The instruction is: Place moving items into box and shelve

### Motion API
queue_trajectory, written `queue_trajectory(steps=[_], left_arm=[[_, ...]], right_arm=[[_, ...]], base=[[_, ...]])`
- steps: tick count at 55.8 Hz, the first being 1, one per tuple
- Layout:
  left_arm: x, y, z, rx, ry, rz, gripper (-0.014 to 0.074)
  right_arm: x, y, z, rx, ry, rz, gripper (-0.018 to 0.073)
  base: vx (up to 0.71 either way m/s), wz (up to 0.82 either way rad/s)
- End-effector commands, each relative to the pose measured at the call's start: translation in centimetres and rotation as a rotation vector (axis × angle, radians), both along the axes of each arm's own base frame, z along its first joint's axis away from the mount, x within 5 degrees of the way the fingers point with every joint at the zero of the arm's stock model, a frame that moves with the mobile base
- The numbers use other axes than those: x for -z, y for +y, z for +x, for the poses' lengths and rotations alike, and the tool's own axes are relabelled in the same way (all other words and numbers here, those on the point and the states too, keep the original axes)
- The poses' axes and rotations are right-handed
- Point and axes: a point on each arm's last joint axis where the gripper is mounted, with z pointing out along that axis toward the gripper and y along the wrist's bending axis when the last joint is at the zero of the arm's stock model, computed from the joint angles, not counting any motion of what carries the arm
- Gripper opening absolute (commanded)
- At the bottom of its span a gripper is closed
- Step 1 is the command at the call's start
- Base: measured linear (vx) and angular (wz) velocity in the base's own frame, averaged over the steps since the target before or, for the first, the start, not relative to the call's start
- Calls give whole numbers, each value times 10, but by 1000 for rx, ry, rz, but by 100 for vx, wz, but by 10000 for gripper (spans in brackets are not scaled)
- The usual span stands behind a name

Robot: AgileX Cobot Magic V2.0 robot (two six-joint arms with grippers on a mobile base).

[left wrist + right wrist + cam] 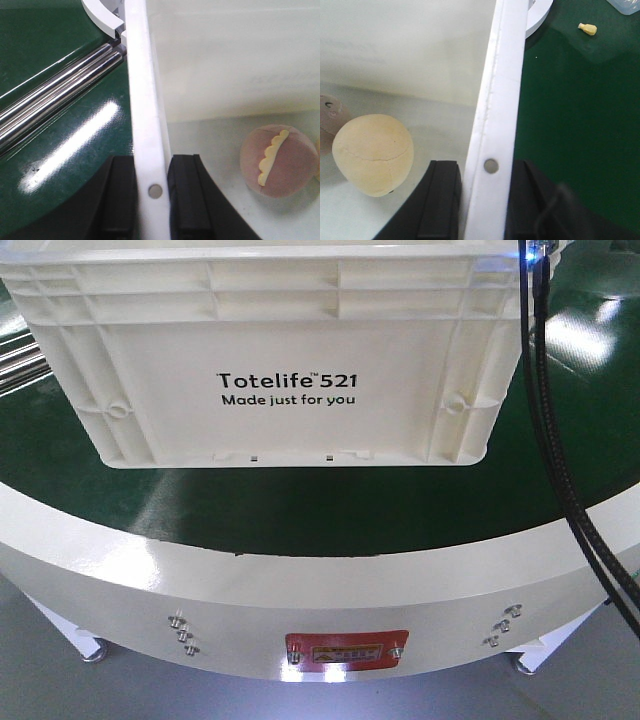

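Through the front camera I am looking at the large white rectangular plastic crate (pixel 280 350), printed "Totelife 521 Made just for you" in black. It is standing upright at 12 o'clock on the round green-topped desk (pixel 300 505), though I cannot tell whether its base is resting on the top or hanging just clear of it. A red rectangular label (pixel 346 652) is showing at 6 o'clock on the desk's white rim, and black cables (pixel 560 460) are running down at 3 o'clock. On the left wrist camera the left jaws are clamping the crate's white wall edge, with one black finger (pixel 120 200) outside and the other inside, both pressing against it. The pale pinkish-beige round piece (pixel 279 161), crossed by a yellow scalloped strip, is lying on the crate floor at 4 o'clock. Two shiny chrome rods (pixel 55 97) are lying across the green top at 9 o'clock. On the right wrist camera the right jaws are gripping the wall edge the same way, one finger touching either face. The tan-yellow round piece (pixel 372 154) is sitting inside at 8 o'clock, just beside the pinkish one showing at 9 o'clock. A small yellow bit (pixel 587 29) is lying on the green top at 1 o'clock, outside the crate.
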Motion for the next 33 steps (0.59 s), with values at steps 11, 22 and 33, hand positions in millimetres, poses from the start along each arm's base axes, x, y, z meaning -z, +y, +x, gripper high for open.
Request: queue_trajectory(steps=[11,22,33], left_arm=[[-47,18,-19,-60,-257,64,-1],[-47,18,-19,-60,-257,64,-1],[-47,18,-19,-60,-257,64,-1]], right_arm=[[-48,-27,-20,64,-241,-103,-4],[-48,-27,-20,64,-241,-103,-4],[-48,-27,-20,64,-241,-103,-4]], base=[[0,0],[0,2],[-1,5]])
